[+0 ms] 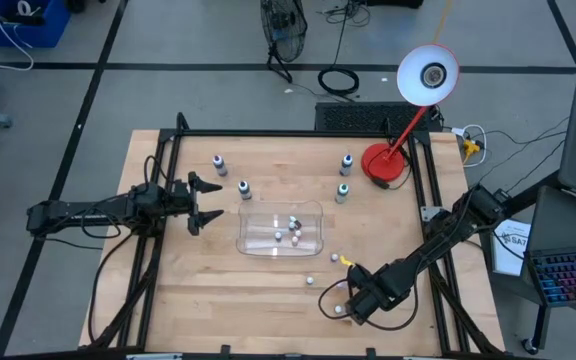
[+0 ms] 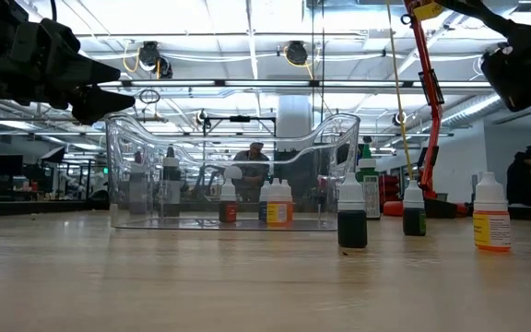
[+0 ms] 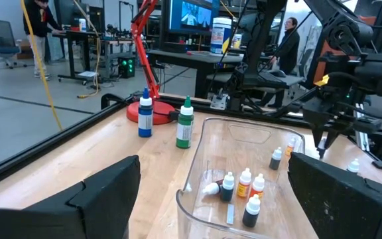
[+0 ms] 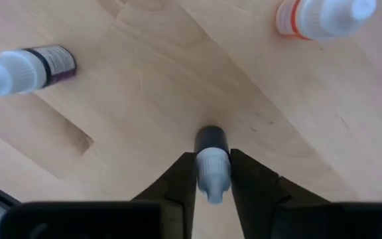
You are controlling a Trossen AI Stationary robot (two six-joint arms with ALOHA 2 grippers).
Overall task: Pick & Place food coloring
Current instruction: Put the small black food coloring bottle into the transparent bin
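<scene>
The right gripper (image 4: 213,174), near the wooden table's (image 1: 268,300) front edge, has its fingers pressed against the white cap of a small dark food coloring bottle (image 4: 211,156) standing on the wood — two more bottles stand nearby. Others sit inside the clear tray (image 1: 253,240) at mid-table. The left gripper (image 1: 204,203) hovers just beside the tray, fingers spread wide.
</scene>
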